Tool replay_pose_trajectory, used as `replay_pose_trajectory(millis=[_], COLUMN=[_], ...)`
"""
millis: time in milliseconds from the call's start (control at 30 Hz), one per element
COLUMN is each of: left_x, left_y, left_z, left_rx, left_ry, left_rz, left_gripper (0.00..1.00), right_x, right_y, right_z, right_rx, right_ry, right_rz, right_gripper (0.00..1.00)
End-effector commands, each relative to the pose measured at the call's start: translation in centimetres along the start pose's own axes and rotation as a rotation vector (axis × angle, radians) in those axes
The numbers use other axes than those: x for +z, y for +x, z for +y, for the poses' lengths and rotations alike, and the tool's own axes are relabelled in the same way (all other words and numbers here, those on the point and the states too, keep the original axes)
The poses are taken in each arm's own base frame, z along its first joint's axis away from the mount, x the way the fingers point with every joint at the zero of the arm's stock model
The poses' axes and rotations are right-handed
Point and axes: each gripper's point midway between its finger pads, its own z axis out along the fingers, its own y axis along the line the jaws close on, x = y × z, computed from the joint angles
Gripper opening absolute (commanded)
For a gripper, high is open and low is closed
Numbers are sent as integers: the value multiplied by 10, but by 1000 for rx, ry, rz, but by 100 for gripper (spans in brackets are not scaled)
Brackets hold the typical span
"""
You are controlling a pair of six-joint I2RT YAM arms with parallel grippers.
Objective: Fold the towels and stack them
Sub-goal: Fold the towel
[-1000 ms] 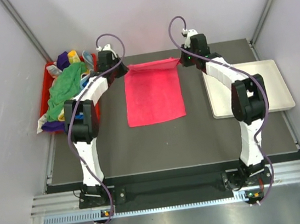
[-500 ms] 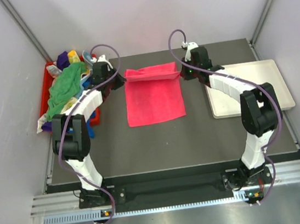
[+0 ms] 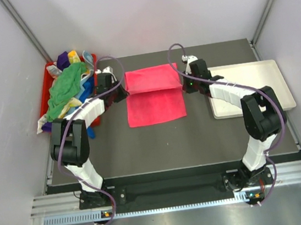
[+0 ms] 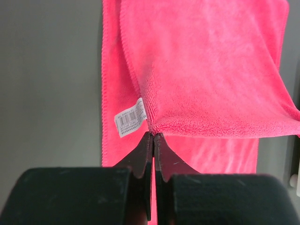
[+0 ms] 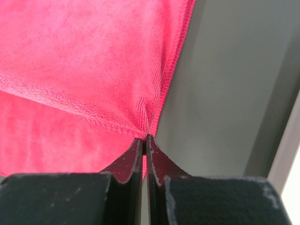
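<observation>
Pink towel (image 3: 155,98) lies in the middle of the dark table (image 3: 161,150), a soft, fuzzy, bright cloth with a stitched hem. Its near part rests flat, while its far edge is raised and doubled over the flat part, sagging between my two pinches. My left gripper (image 4: 153,136) is clamped tight on the far left corner, just beside a small white label (image 4: 130,118) on the hem. My right gripper (image 5: 144,138) is clamped tight on the far right corner. On my left the red bin (image 3: 44,102) holds a heap of other towels, a green one (image 3: 64,89) on top, spilling over its rim close to my left arm. The white tray (image 3: 271,82) sits to the right, apart from the pink towel.
</observation>
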Motion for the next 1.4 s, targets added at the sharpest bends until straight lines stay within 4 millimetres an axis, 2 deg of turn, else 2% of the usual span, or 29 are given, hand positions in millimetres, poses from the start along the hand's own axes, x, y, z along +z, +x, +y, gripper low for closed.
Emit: replay_pose_trajectory(millis=[0,233,467,867,1100,1300,1367], left_x=[-14,-11,-19,-41,-53,-56,-55], left_y=[-4,27,33,21,9,0,-4], left_z=[1,15,20,16,4,-3,-5], left_rx=[-1,-8,1,34,51,65,58], left_ry=[-17,-47,-63,-72,-45,-34,-29], left_rz=[-26,63,64,29,7,1,-5], left_gripper=[0,0,0,0,0,0,0], right_x=[-11,-4,-10,-30,-42,-46,-47], right_y=[-14,8,11,-2,-11,-19,-28], right_z=[10,19,23,26,27,27,29], right_rx=[-8,-8,-24,-39,-42,-47,-46], right_ry=[1,-4,23,46,55,65,66], right_rz=[-64,-26,-25,-57,-84,-91,-105], right_gripper=[0,0,0,0,0,0,0])
